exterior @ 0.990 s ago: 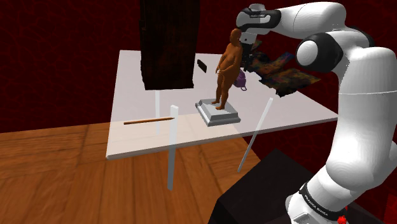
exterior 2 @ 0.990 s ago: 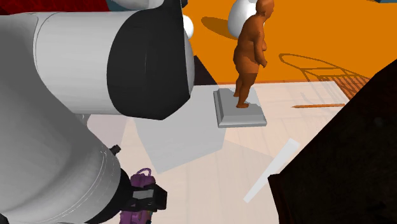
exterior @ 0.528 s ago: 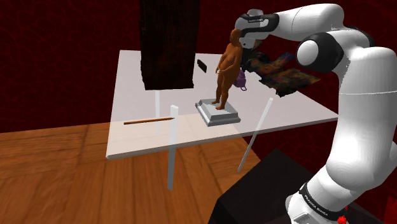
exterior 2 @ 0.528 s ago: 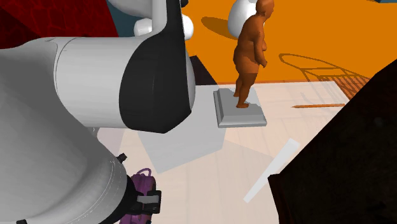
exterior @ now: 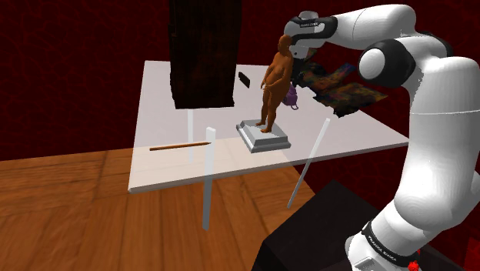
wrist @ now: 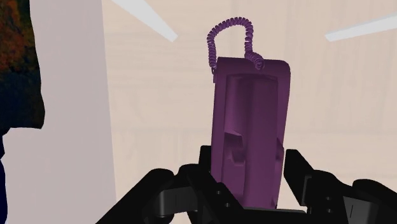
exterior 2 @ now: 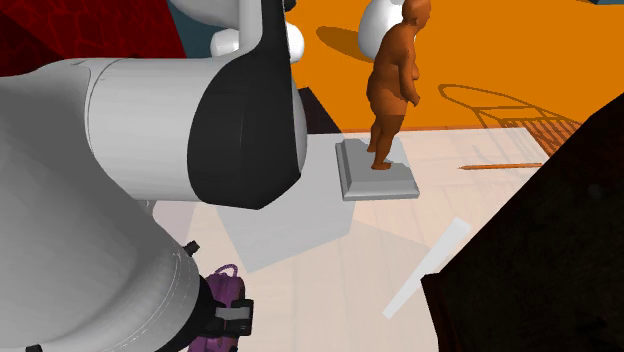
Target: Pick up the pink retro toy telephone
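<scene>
The toy telephone is a purple block with a coiled cord on its far end. It stands between my two black fingers, and my gripper is shut on its lower part. In the shoulder view the telephone shows as a small purple shape on the white table, just behind the brown statue, with my hand right above it. The second exterior view has the telephone at the bottom left, under my arm and clasped by my gripper.
The brown figure statue stands on a grey plinth close beside my hand. A dark tall block hangs over the table's far side. A thin brown stick, a small black object and a patterned cloth lie on the table.
A second ago my hand was higher with its fingers apart. It has come down over the telephone and the fingers have closed on it; nothing has moved in the last half second.
</scene>
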`<action>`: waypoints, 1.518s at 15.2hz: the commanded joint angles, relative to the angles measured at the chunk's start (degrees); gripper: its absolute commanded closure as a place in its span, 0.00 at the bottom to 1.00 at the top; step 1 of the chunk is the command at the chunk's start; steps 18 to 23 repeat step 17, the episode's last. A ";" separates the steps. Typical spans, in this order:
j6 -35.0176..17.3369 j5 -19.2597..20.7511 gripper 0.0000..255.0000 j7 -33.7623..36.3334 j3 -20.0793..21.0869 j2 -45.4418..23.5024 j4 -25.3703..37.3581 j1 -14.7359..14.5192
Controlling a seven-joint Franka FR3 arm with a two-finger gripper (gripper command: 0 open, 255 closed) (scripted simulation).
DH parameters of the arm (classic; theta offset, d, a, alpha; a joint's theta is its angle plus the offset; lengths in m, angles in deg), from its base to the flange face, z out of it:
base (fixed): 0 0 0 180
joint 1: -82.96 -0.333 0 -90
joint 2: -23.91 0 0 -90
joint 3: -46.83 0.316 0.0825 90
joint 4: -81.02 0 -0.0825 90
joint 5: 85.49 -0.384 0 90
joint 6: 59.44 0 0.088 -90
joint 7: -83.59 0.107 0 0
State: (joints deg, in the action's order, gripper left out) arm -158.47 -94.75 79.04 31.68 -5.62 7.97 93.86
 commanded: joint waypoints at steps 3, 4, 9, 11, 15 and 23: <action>2.34 0.04 1.00 0.14 -0.04 -0.05 2.29 0.20; 3.14 0.04 1.00 0.19 -0.04 -0.11 3.16 0.28; 7.38 -0.05 1.00 0.43 -0.05 -0.75 8.07 0.78; 9.20 -0.13 1.00 0.54 -0.04 -1.19 10.34 1.04; 13.12 -0.39 1.00 0.76 0.02 -2.48 15.58 1.70; 13.27 -0.40 1.00 0.77 0.03 -2.53 15.78 1.73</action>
